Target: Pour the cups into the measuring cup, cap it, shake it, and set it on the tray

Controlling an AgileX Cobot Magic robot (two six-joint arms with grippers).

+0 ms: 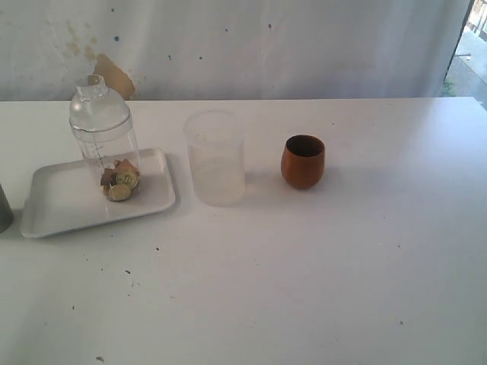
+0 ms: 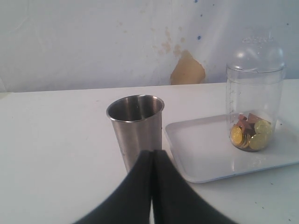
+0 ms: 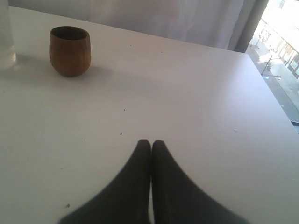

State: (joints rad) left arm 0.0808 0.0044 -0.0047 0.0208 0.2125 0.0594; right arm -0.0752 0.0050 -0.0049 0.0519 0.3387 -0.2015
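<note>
Two closed, empty sets of jaws, on the left gripper [image 2: 152, 154] and the right gripper [image 3: 151, 143], hover over the table [image 1: 304, 289] while the capped measuring cup [image 1: 104, 144] stands upright on the tray's [image 1: 61, 205] right half, long axis vertical, with the steel tumbler [image 2: 136, 128] and wooden cup [image 1: 303, 161] mouth-up off the tray on either side.

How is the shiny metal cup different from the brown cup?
The steel tumbler is shiny silver metal; the wooden cup is dull brown. The steel tumbler has straight sides that narrow downward; the wooden cup is round-bellied. The steel tumbler stands right beside the tray; the wooden cup stands farther off, past the frosted cup. Both stand upright, open-topped, on the white table.
</note>
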